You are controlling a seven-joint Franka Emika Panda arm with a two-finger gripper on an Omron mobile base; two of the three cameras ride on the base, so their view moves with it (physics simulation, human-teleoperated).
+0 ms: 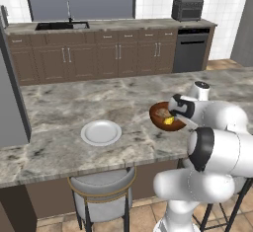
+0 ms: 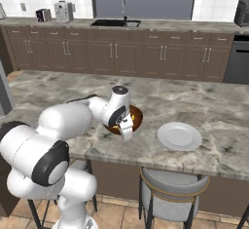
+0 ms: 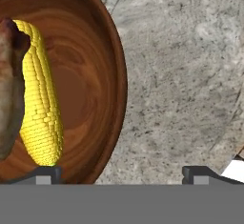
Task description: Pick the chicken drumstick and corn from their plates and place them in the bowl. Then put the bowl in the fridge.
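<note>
The glossy reddish-brown bowl [image 3: 90,75] stands on the marble island counter [image 1: 64,107], and both foods lie inside it. In it, the yellow corn [image 3: 40,104] rests lengthwise beside the golden-brown chicken drumstick [image 3: 9,89]. My gripper [image 3: 121,174] hangs open just above the bowl's rim, one fingertip over the inside and the other over the counter, holding nothing. From the base views, the hand [image 2: 127,125] covers part of the bowl [image 1: 160,117]. A white plate [image 1: 101,133] lies bare on the counter beside the bowl. The grey fridge [image 1: 10,112] stands at the island's left end.
Stools [image 1: 101,191] are tucked under the island's near edge. Behind the island runs a row of dark brown cabinets [image 1: 99,53] with a sink [image 1: 62,26], a dishwasher [image 1: 190,48] and a toaster oven [image 1: 188,9].
</note>
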